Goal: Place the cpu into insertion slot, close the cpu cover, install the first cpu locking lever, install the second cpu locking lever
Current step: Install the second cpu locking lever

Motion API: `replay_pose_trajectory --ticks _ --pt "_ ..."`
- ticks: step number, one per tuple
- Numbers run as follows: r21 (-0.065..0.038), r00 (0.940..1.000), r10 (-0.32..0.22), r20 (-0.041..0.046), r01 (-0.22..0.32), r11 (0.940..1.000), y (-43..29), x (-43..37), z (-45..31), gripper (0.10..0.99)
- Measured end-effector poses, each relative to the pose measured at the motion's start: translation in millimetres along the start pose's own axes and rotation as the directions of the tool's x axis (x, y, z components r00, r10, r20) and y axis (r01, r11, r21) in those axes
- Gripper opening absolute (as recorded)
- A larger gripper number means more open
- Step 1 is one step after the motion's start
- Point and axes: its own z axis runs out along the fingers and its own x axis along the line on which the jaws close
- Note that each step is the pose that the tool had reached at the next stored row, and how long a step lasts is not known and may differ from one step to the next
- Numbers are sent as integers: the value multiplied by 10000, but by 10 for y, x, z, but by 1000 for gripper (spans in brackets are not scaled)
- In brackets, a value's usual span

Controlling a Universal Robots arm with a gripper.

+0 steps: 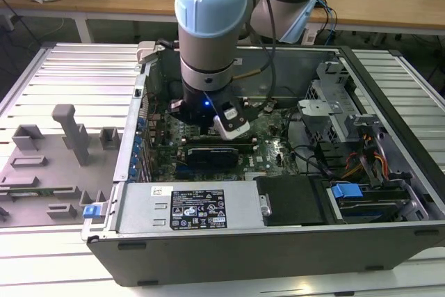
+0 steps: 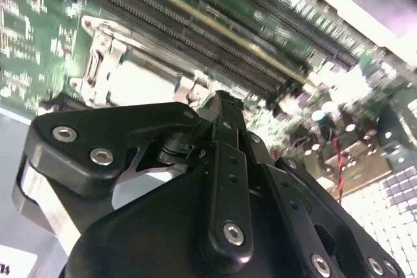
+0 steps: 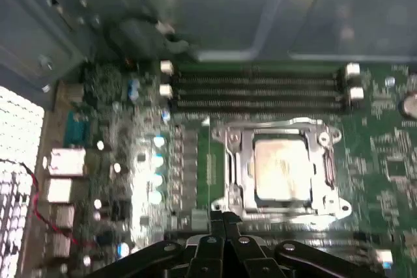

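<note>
1. The cpu sat in the insertion slot on the green circuit board, its pale top showing through the cut-out of the cpu cover, which appeared to lie flat around it.
2. The tool hung just beside the slot's edge; its fingertips looked pressed together with nothing between them.
3. Judging from that, work was at a locking lever: it would be best pushed by the tip only, low and steady, staying off the chip.
4. Long black memory slots lay on the slot's far side, inside the computer case.
</note>
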Motion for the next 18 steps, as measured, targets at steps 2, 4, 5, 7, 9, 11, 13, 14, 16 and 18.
replay_pose_trajectory --ticks 2,4,5,7,9,11,13,14,16,18 --pt "11 10000 7 -1 -7 10000 -1 -64 0 106" --pt "27 10000 16 -3 -16 10000 -1 -198 0 106" --pt "34 10000 19 -4 -19 10000 -2 -237 0 106" --pt "58 10000 27 -8 -27 10000 -2 -309 0 106" --pt "112 10000 28 -13 -28 9999 6 -365 2 106" --pt "233 10000 31 -14 -31 9997 61 -387 17 106" --pt "530 10000 28 -16 -28 9986 207 -399 56 106" --pt "615 10000 30 -16 -29 9981 244 -400 65 106" --pt "808 10000 30 -17 -29 9967 325 -402 87 106" --pt "1001 10000 29 -18 -27 9950 410 -404 109 106"
